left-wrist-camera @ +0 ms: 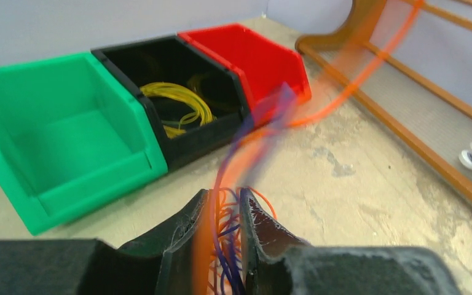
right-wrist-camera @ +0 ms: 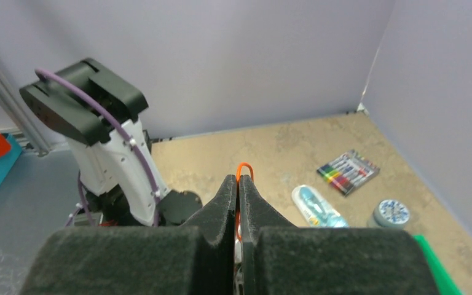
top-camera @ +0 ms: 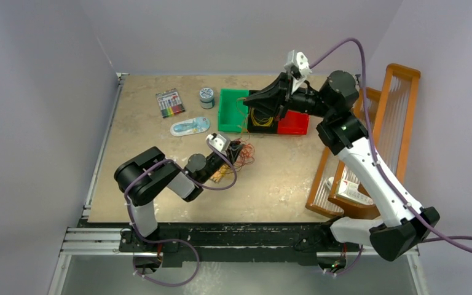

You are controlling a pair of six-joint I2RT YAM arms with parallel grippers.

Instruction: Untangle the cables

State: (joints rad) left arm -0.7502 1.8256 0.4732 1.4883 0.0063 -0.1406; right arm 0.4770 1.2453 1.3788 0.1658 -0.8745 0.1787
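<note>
**Step in hand: drawing one strand out of the knot.**

The tangle (top-camera: 241, 155) of orange and purple-blue cables lies on the table (top-camera: 283, 184), near its middle and directly at the left gripper (left-wrist-camera: 224, 198). That gripper's jaws stand close together, with a bunch of orange and purple strands in the narrow gap between them. I cannot tell whether the pads already bear on the strands or merely flank them.

The right gripper (right-wrist-camera: 238, 183) hangs raised above the black bin (left-wrist-camera: 200, 142), apart from the tangle. Its fingers are pressed together on an orange cable (right-wrist-camera: 244, 168), and a small loop of it shows above the fingertips. In the left wrist view an orange line rises from the tangle toward the upper right (it is blurred, so its path reads only roughly). I judge it to be this same strand.

The black bin holds coiled yellow cables (left-wrist-camera: 178, 103). The green bin (left-wrist-camera: 67, 196) and the red bin (left-wrist-camera: 270, 67) stand touching it, one on each side.

**Next move, as judged from here:**
1. The left gripper must hold the tangle firmly and low, as an anchor.
2. The right gripper should draw the orange cable away slowly.
3. If purple strands lift along with it, the pull should stop and the anchor grip should be reset.
4. Once freed, the strand probably belongs in one of the bins.
</note>
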